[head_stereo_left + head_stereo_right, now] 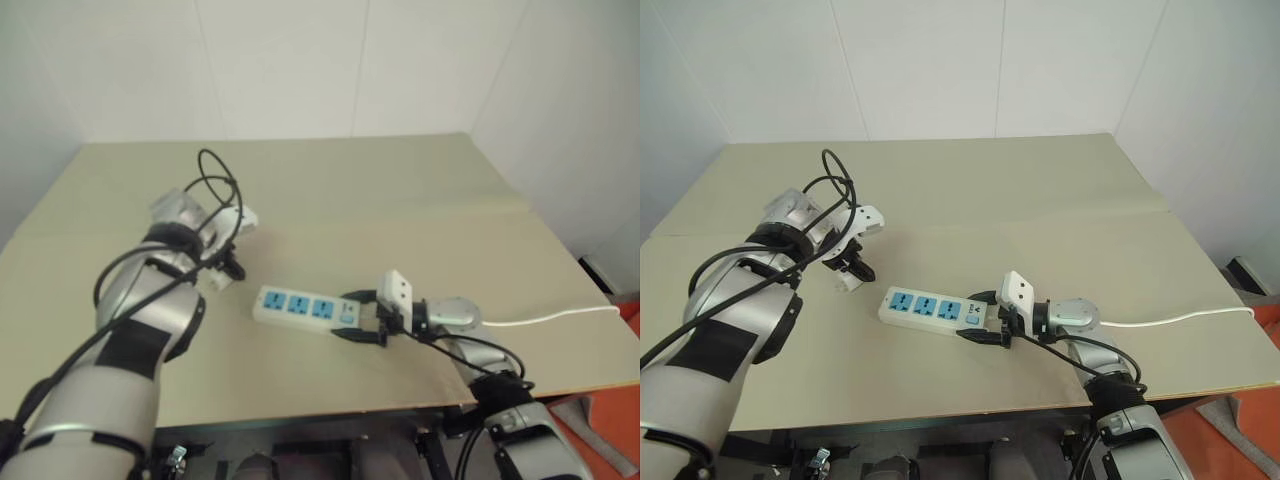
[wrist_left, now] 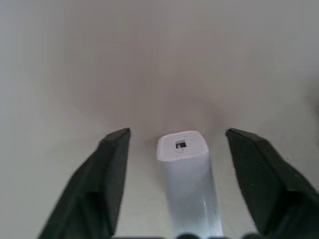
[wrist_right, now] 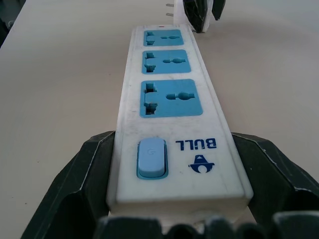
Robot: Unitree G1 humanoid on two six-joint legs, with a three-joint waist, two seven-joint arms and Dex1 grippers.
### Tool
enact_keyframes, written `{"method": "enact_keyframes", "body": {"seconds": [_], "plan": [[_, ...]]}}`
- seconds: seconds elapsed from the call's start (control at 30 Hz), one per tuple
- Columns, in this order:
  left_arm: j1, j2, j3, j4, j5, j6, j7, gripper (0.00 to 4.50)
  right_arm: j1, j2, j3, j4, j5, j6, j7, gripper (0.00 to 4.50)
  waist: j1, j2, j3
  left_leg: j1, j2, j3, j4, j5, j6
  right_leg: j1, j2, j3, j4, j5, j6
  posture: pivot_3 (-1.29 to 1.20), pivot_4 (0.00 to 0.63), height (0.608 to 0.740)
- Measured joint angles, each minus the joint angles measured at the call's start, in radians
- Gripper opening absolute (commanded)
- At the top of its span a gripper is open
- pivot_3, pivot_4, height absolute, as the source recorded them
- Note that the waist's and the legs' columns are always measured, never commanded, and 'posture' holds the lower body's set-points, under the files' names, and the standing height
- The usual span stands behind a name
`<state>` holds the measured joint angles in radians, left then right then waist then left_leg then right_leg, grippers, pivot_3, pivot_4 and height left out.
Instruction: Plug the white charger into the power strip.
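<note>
head views: I see the power strip (image 1: 930,309) flat on the table (image 1: 1060,200), mid-front. The right gripper (image 1: 985,318) clamps the strip's switch end from 3 o'clock. The left gripper (image 1: 845,268) points down over the white charger (image 1: 847,281), which sits on the table at about 9 o'clock of the strip's far end, near but not touching.
left wrist: charger lies between the black fingers (image 2: 107,169), a gap showing on both sides. Jaws part-way in, no contact that I can see.
right wrist: both fingers (image 3: 82,174) press the strip's sides at the switch (image 3: 151,158) end; three blue outlets are free. Charger prongs are visible beyond the far end.
step: I judge this the charger grasp, strip already braced.
next: close onto the charger, lift it, turn its prongs down and line it up over an outlet.
</note>
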<state>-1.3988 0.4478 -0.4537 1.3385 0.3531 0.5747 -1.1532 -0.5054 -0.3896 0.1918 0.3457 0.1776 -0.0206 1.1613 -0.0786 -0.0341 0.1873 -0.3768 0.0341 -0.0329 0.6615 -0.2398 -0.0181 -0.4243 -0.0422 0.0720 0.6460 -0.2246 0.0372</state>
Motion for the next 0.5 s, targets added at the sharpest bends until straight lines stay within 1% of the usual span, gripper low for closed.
{"method": "enact_keyframes", "body": {"seconds": [0.13, 0.33, 0.5], "plan": [[0.000, -0.003, 0.004, 0.006, 0.006, 0.006, 0.006, 1.03, 0.000, 0.000, 0.002, -0.001, 0.000, 0.000, -0.004, 3.40, -0.001, 0.000, 0.000, 0.000, 0.000, 0.000, 0.000, 0.000, 0.000, 0.000, 0.000, 0.000, 0.000, 0.000, 0.000, 0.00, 0.150, 0.740], [0.000, -0.010, 0.031, 0.006, 0.006, 0.010, 0.031, 1.02, 0.006, 0.000, 0.003, -0.006, 0.000, -0.001, -0.012, 3.40, -0.002, -0.001, 0.000, 0.001, 0.000, 0.000, 0.000, 0.000, 0.000, 0.001, 0.000, 0.000, 0.000, 0.000, 0.000, 0.00, 0.150, 0.740], [-0.007, -0.011, 0.121, 0.000, -0.046, -0.016, 0.052, 1.02, 0.015, -0.003, 0.003, -0.020, 0.000, -0.002, -0.019, 3.40, -0.001, -0.001, -0.001, 0.001, 0.000, 0.000, 0.000, 0.000, 0.000, 0.001, 0.000, 0.000, 0.000, 0.000, 0.000, 0.00, 0.150, 0.740]]}}
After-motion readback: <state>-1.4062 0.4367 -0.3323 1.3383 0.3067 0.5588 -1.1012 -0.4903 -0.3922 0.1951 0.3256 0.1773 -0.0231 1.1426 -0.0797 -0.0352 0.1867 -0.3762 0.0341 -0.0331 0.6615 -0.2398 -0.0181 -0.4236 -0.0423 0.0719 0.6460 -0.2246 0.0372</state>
